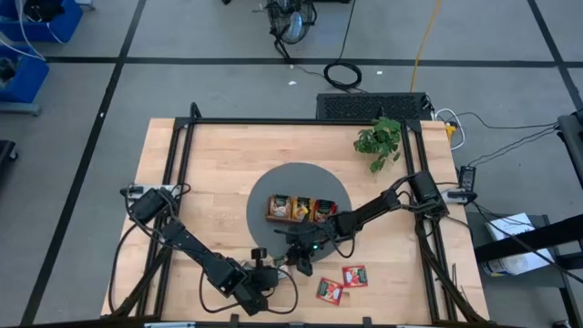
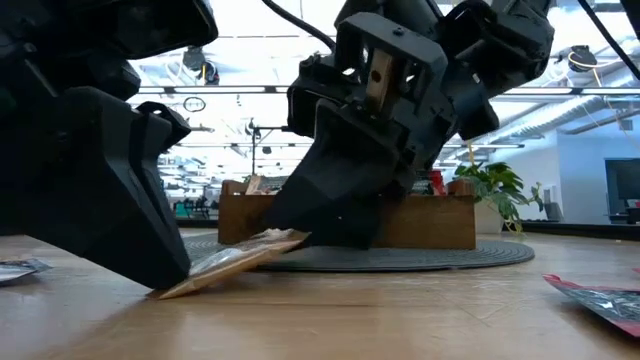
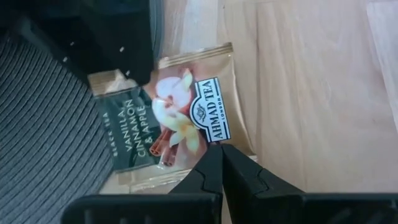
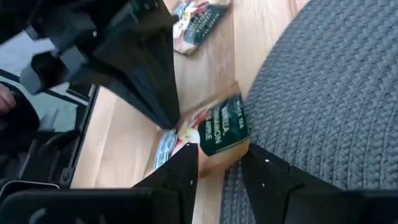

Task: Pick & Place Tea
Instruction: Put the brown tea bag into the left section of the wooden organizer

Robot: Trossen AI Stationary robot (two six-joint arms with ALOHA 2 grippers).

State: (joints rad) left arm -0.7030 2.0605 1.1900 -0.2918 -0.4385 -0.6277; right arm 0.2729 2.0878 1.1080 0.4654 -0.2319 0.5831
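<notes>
Beside the grey mat (image 1: 301, 178), you have a handover.
Left gripper (image 3: 221, 152) pinches the tan sachet (image 3: 180, 118); close your spread right gripper (image 4: 217, 155) before releasing.

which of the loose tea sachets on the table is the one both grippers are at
The tan-and-green vanilla cinnamon sachet by the grey round mat's edge, between the shut left gripper and the open right gripper. The two red sachets lie apart, untouched.

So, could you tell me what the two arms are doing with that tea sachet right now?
The left pincer, shut, pins one edge of a tan flat square tea-bag sachet near the round grey woven mat. The right pincer stands open around the sachet's opposite edge. The brown wooden tray on the mat holds several sachets; two red sachets lie on the table.
</notes>
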